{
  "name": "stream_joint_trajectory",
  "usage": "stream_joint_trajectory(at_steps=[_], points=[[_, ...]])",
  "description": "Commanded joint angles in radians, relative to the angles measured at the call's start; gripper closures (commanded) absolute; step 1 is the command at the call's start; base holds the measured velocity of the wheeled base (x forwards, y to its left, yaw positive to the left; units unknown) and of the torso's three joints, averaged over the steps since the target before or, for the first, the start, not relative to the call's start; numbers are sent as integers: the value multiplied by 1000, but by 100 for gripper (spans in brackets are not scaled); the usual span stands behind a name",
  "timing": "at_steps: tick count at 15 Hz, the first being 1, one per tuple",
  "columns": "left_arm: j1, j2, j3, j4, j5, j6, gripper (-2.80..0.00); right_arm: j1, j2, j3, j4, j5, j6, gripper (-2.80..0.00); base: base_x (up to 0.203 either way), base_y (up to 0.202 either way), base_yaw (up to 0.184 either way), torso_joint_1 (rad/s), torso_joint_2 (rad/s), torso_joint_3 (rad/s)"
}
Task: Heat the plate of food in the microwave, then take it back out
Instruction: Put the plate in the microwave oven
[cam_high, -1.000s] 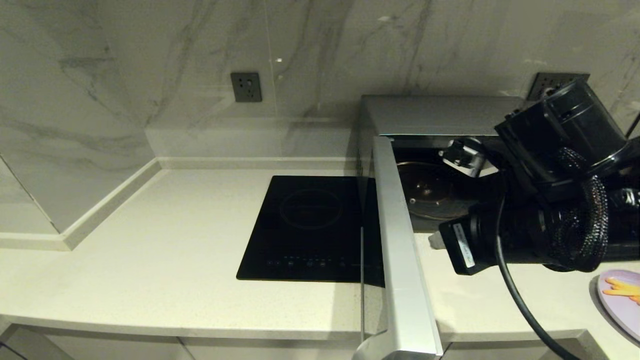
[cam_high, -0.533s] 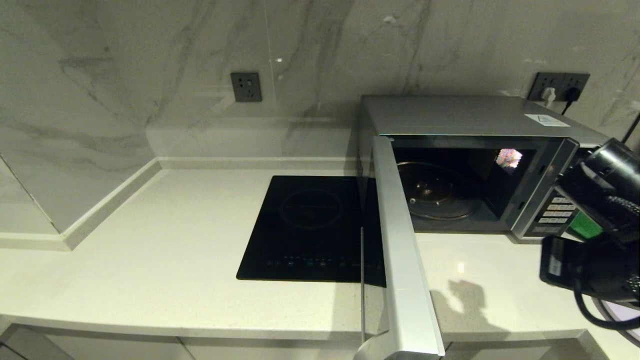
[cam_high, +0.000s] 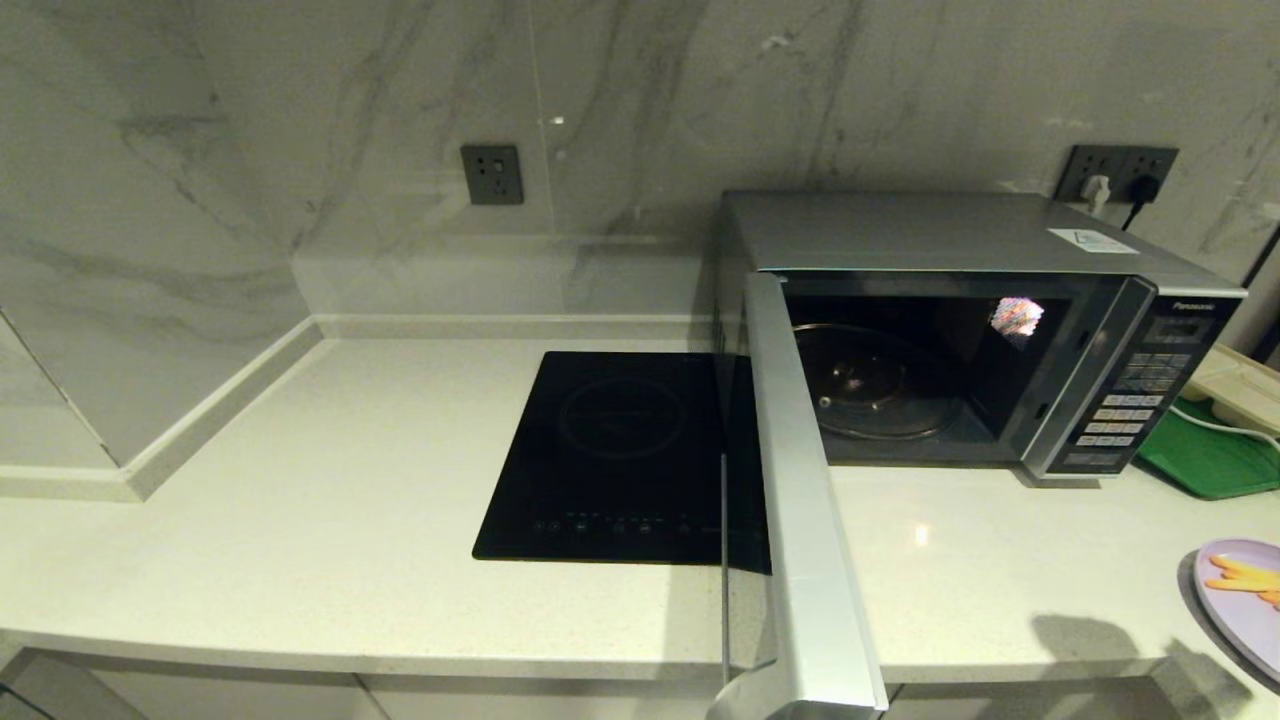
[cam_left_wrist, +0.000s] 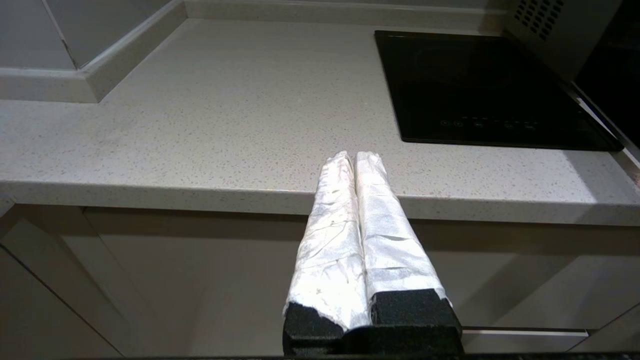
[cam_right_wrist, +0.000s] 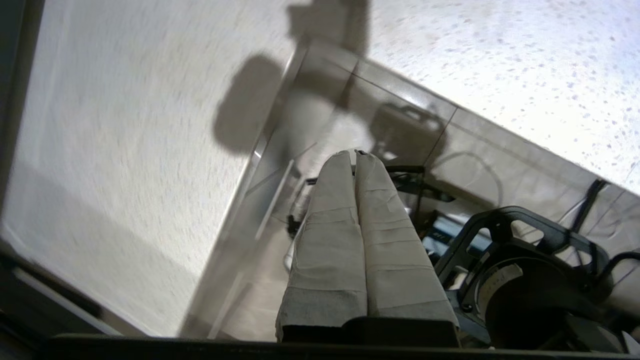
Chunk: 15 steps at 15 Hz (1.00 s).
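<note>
My right arm has swung clear of the microwave (cam_high: 960, 330) and dropped out of the head view; its tool (cam_right_wrist: 356, 156) hangs past the counter (cam_high: 350, 470) edge, fingers pressed together on nothing. The door (cam_high: 805, 500) stands wide open, the glass turntable (cam_high: 870, 380) bare; the plate of food (cam_high: 1240, 600) waits on the counter at the far right, untouched. I judge loading comes next. My left tool (cam_left_wrist: 350, 160) is parked low by the counter front, fingers together.
</note>
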<state>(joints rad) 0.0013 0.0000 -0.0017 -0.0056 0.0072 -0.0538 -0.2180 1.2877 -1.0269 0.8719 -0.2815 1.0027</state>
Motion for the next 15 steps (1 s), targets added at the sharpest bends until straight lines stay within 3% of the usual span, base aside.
stream_joint_trajectory(at_steps=[1, 3, 5, 7, 15], points=[[0, 0, 0, -1, 0, -1, 0, -241, 30, 29, -60, 64, -79, 0, 0, 0, 0, 0, 0, 0], [0, 0, 0, -1, 0, 0, 0, -440, 80, 45, -152, 136, -194, 0, 0, 0, 0, 0, 0, 0], [0, 0, 0, -1, 0, 0, 0, -579, 125, 80, -210, 257, -314, 0, 0, 0, 0, 0, 0, 0], [0, 0, 0, -1, 0, -1, 0, -601, 146, 167, -311, 312, -354, 0, 0, 0, 0, 0, 0, 0], [0, 0, 0, -1, 0, 0, 0, -670, 352, 295, -665, 339, -364, 0, 0, 0, 0, 0, 0, 0]])
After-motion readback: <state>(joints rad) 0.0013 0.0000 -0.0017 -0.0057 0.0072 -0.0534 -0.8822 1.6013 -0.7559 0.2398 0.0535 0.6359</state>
